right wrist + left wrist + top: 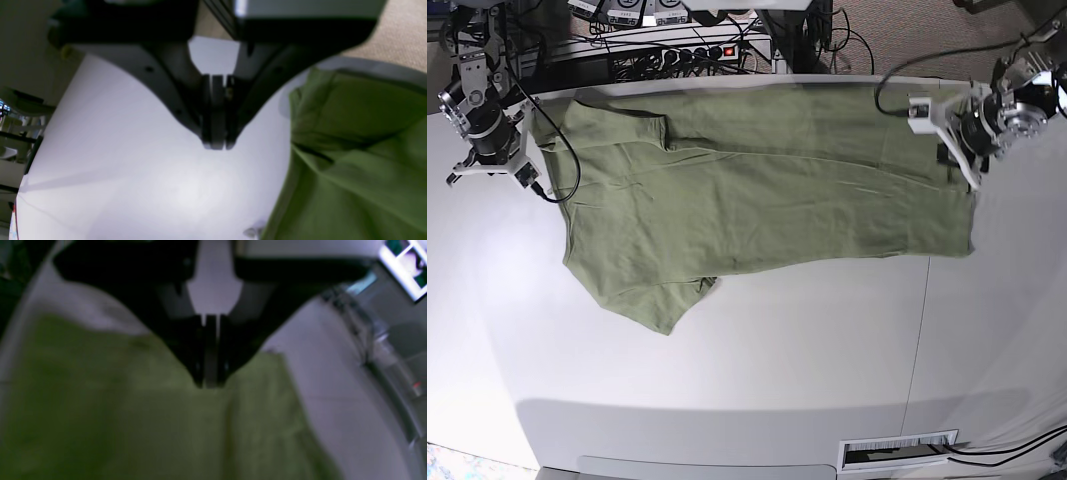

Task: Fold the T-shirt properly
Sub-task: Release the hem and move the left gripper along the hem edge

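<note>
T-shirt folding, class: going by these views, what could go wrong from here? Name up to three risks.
1. The T-shirt lies against the table's far edge, so a pull could perhaps drag cloth over it.
2. One sleeve is doubled over near the right gripper, so a fold might trap that crease.
3. Both grippers are shut; the left gripper sits at the hem and, unless opened first, may only push the cloth.

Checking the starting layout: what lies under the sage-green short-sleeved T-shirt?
The sage-green short-sleeved T-shirt lies spread on the white table, which shows bare all around it. One sleeve is folded onto the body. Whatever lies beneath the cloth itself is covered and cannot be seen.
</note>
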Robot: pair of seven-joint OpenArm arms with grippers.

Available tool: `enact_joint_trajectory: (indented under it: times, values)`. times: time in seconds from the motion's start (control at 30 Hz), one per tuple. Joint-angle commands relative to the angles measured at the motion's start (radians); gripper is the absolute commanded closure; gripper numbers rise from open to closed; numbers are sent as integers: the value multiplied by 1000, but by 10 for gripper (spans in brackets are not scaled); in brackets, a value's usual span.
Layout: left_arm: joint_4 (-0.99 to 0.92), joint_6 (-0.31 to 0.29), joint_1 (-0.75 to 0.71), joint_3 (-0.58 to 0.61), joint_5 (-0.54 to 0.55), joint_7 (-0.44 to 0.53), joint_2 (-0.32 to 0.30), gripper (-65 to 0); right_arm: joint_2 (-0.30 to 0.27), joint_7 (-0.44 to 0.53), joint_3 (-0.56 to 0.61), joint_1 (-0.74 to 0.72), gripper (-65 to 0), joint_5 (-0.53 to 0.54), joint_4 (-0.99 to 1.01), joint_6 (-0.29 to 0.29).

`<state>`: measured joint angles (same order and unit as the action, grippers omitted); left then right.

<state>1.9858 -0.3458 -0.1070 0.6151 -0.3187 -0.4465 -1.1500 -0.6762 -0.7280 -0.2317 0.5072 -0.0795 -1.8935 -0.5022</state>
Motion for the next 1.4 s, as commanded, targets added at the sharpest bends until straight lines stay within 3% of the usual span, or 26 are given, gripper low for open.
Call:
enact_joint_trajectory:
  times: [0.0,0.17,0.33,0.43,0.5,0.67,0.7,0.87,1.2,1.37]
  values:
    - [9,17,42,-10,17,4,-21,-13,-19,24,-12,-4,0,-6,-14,8]
    - [-93,-19,193,-10,171,80,12,-79,-19,32,-12,-6,0,21,-14,8]
    - [-328,-61,341,-10,287,144,97,-167,-19,32,-12,-6,0,37,-20,8]
    - [-464,-86,428,-10,313,187,142,-183,-19,37,-12,-6,0,38,-32,8]
    - [-535,-132,484,-10,312,218,167,-183,-19,37,-12,-7,0,38,-39,8]
    - [-658,-335,584,-10,311,247,232,-183,-19,43,-12,-11,0,38,-40,8]
    - [-678,-352,596,-10,307,249,245,-183,-19,46,-12,-11,0,38,-40,8]
    - [-765,-352,620,-10,220,312,309,-183,-19,47,-13,-23,0,37,-40,7]
    - [-869,-352,617,-8,180,426,324,-183,-19,50,-13,-23,0,35,-40,7]
    - [-941,-352,616,-8,139,433,375,-182,-19,43,-13,-23,0,34,-51,7]
